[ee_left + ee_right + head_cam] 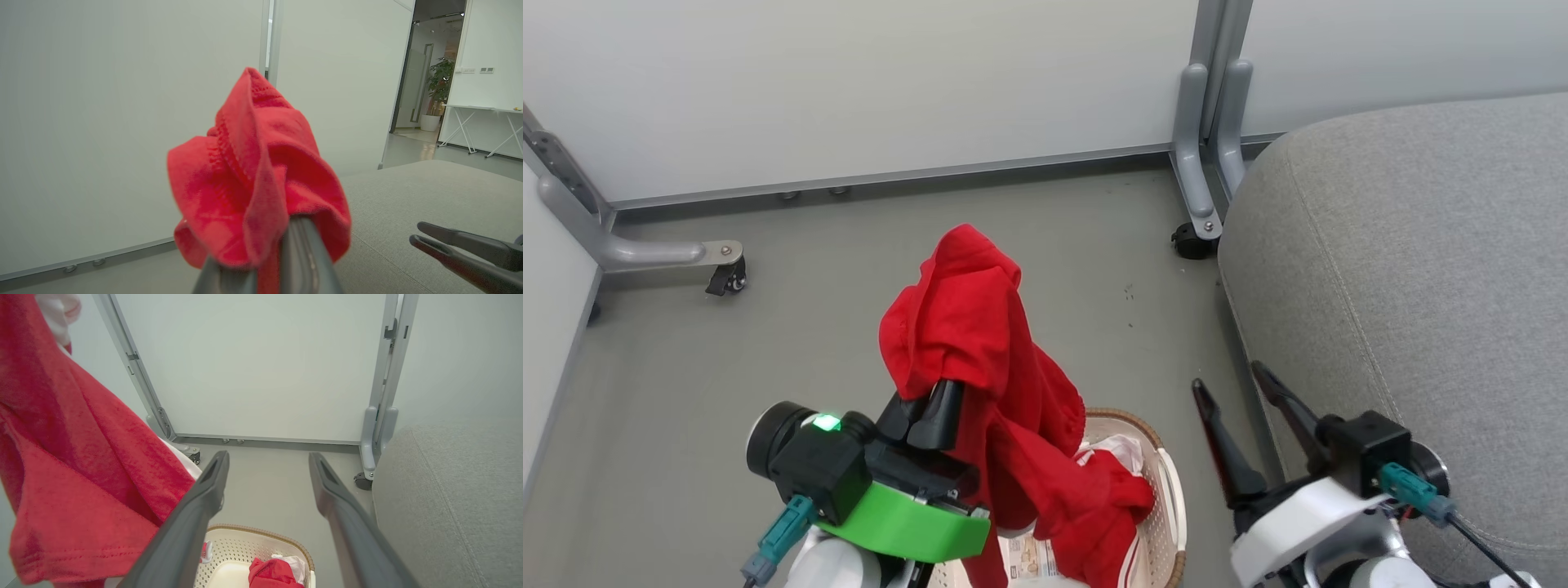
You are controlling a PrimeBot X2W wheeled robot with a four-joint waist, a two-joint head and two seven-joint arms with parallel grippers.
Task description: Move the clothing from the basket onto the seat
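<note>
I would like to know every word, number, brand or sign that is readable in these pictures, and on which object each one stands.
No text can be read.
Paper label on the bottom of the cream-white perforated plastic basket: it is printed, but too small and blurred to read.

Pale grey partition panels (849,82) stand beyond the right fingers (196,522), framed by grey metal posts (1215,41) whose feet end in black castors (1194,242). The floor (1054,245) beneath is matt grey-green. Far past the left fingers (302,253), to their right, a bright opening shows a potted plant (440,83) and a white cross-legged table (478,107).
</note>
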